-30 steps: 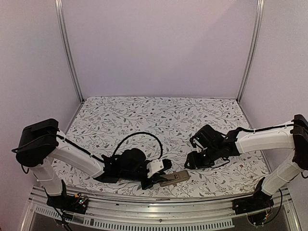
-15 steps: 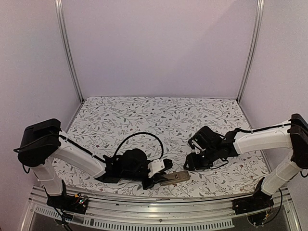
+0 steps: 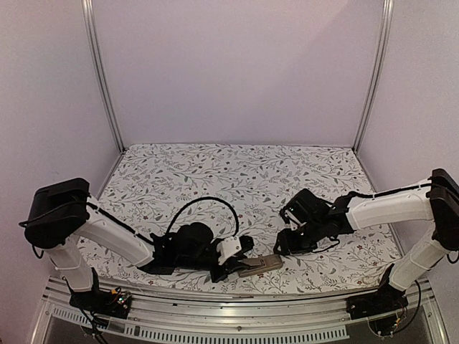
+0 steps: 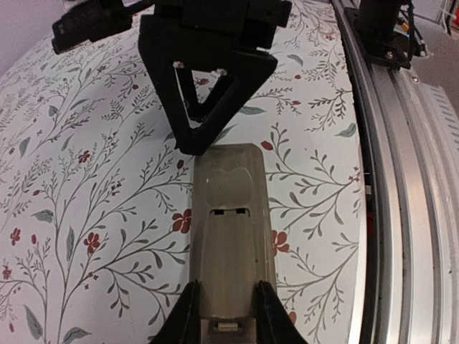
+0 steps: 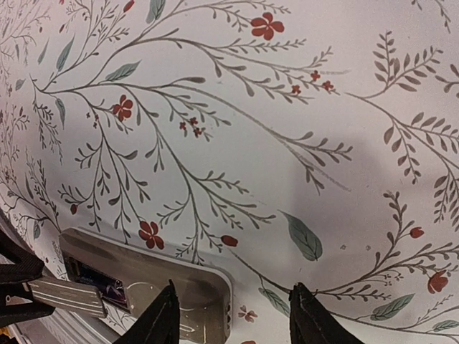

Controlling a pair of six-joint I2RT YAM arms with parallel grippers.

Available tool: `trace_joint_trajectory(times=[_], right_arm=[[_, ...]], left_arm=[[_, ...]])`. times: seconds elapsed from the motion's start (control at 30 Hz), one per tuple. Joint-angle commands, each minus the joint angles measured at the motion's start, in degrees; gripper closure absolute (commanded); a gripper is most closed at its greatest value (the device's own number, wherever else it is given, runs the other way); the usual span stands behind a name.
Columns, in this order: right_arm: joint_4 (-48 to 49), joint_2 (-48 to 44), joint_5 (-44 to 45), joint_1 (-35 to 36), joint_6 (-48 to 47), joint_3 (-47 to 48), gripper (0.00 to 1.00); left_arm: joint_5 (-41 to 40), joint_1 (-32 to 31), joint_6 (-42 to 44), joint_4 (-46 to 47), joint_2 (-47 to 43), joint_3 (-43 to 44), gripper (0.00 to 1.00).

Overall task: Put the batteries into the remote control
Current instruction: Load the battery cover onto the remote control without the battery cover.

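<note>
At the 6 o'clock edge of the floral table (image 3: pixel 237 172), as you see it from the top camera, the remote control (image 3: pixel 259 265) lies flat with its grey-tan back upward, long axis running from about 8 o'clock to 2 o'clock. Your left gripper (image 3: pixel 233 259) is closed on the battery cover, over the 8 o'clock part of it; in the left wrist view the two fingers (image 4: pixel 190 315) press against both long sides of the cover. Your right gripper (image 3: pixel 285 244) hangs low at the 2 o'clock end, jaws apart and holding nothing; in the right wrist view its gripper (image 5: pixel 233 315) stands over the rounded end of the remote control (image 5: pixel 143 279), and I cannot tell if it touches. Compared with one second ago, the right gripper has moved a little toward 9 o'clock, closer to the remote control. The left gripper keeps its grip, and the remote control has stayed almost in the same place.
</note>
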Motion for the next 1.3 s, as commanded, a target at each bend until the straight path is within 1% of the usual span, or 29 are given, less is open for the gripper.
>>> trace_joint_trajectory(times=[0.0, 1.03, 1.27], right_arm=[[0.54, 0.46, -0.22, 0.37, -0.21, 0.89, 0.49], [0.57, 0.46, 0.31, 0.46, -0.44, 0.53, 0.51], [-0.12, 0.15, -0.04, 0.68, -0.54, 0.54, 0.51]], left_arm=[[0.52, -0.61, -0.29, 1.66, 0.5, 0.7, 0.98], [0.6, -0.67, -1.33, -1.51, 5.1, 3.55, 0.99], [0.04, -0.66, -1.06, -3.87, 5.08, 3.81, 0.99]])
